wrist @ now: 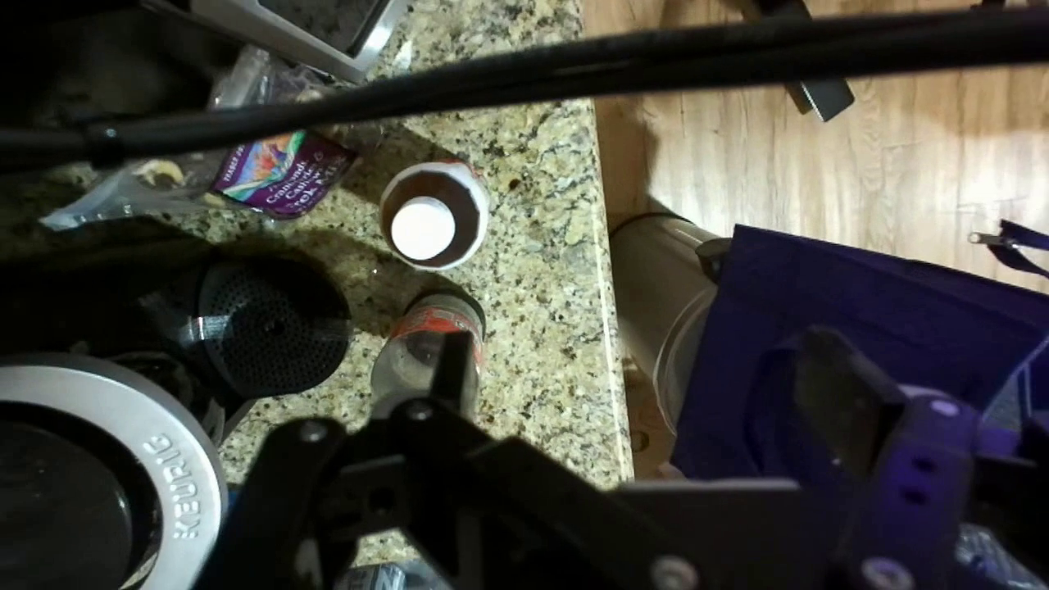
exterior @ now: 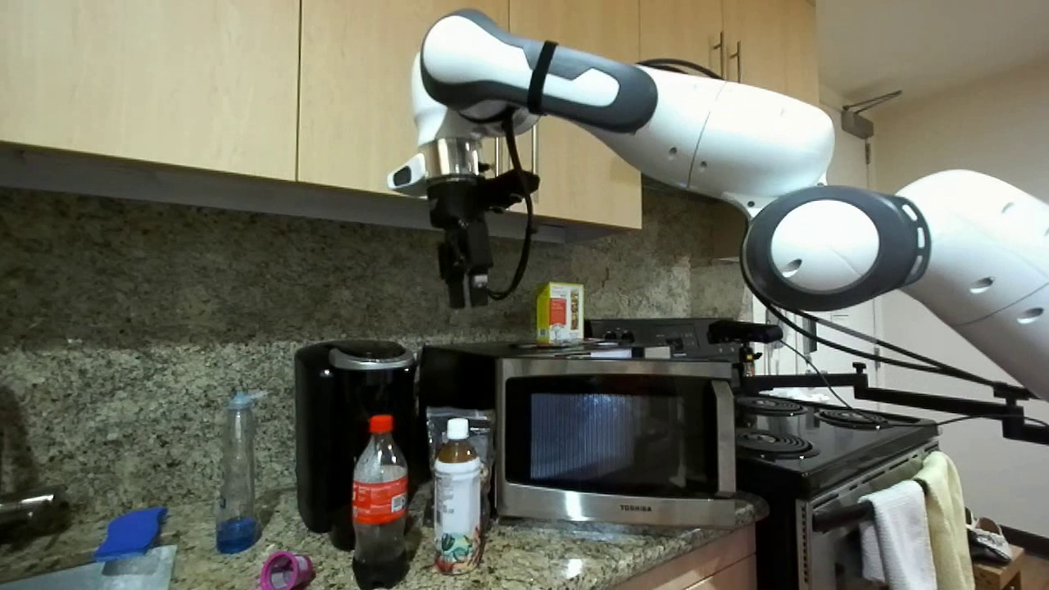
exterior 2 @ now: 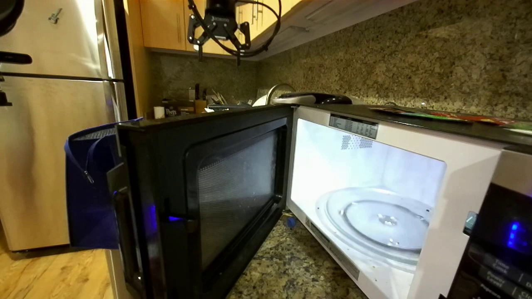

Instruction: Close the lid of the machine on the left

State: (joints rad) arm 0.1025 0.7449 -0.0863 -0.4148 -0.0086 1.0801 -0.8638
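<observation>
The machine, a tall black coffee maker, stands left of the microwave in an exterior view. Its lid is black with a silver rim and appears to lie flat on top. In an exterior view the lid shows low behind the microwave; most of the machine is hidden there. In the wrist view the lid's silver rim marked KEURIG is at the lower left, beside the jaws. My gripper is open and empty, pointing down, above and to the right of the lid, apart from it. Its spread fingers also show in an exterior view.
The microwave door stands open. A red-capped soda bottle and a white-capped bottle stand in front of the machine. A yellow box is on the microwave. Wooden cabinets hang behind the arm. A blue bag is beyond the counter edge.
</observation>
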